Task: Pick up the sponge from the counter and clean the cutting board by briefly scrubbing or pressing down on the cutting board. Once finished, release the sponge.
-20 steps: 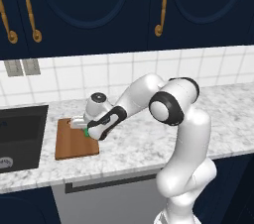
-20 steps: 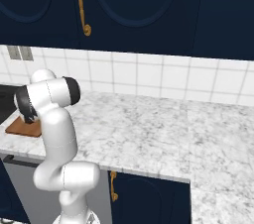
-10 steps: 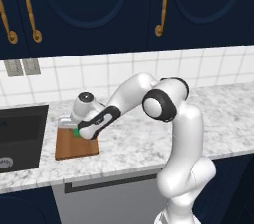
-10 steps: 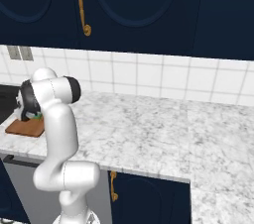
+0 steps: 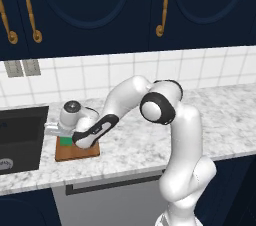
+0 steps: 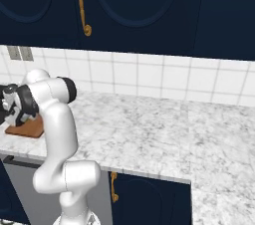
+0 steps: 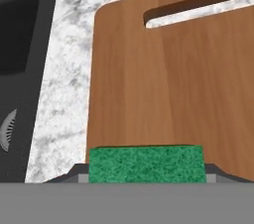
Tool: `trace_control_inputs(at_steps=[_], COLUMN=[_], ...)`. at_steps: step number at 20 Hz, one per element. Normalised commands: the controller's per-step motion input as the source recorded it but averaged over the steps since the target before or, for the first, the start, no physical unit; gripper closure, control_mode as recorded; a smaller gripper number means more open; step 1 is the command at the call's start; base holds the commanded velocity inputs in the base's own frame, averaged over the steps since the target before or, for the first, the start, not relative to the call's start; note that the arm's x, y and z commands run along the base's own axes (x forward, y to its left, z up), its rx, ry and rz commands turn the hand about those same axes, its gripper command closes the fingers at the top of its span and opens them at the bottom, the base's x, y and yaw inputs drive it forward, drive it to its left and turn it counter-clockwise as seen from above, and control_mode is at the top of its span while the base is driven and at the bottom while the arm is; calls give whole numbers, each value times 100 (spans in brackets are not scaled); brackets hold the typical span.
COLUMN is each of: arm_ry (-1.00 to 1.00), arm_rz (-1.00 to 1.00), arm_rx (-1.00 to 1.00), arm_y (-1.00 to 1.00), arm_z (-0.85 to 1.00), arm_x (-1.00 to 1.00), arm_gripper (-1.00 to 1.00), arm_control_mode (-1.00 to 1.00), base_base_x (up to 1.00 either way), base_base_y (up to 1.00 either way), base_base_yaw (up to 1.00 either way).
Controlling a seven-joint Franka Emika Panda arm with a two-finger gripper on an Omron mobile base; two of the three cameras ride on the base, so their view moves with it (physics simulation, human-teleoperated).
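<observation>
Right there, sponge (image 7: 146, 163) at cutting board (image 7: 168, 94) edge

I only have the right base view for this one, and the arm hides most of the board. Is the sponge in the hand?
Observer: Yes. In the hand view the green sponge sits between the fingertips, over the cutting board.
Operator: Which part of the board is the hand over?
Observer: In the left base view the hand is at the board's left edge, the side next to the black sink.
Operator: Where is the handle cut-out?
Observer: The hand view shows the slot at the end of the board away from the sponge.
</observation>
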Motion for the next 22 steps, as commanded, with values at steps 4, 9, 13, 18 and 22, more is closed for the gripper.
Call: trace_control_inputs(at_steps=[4,9,13,18,22], arm_ry=[0,0,0,0,0], arm_rz=[-6,-1,0,0,0], arm_rx=[0,0,0,0,0], arm_y=[-7,-7,-20,-42,-64], arm_z=[-15,-14,-1,-4,-14], arm_x=[-49,-42,-23,0,-20], arm_gripper=[100,100,100,100,100], arm_control_mode=[-100,-100,-100,-100,-100], base_base_x=[0,0,0,0,0], base_base_y=[0,0,0,0,0], base_base_yaw=[0,0,0,0,0])
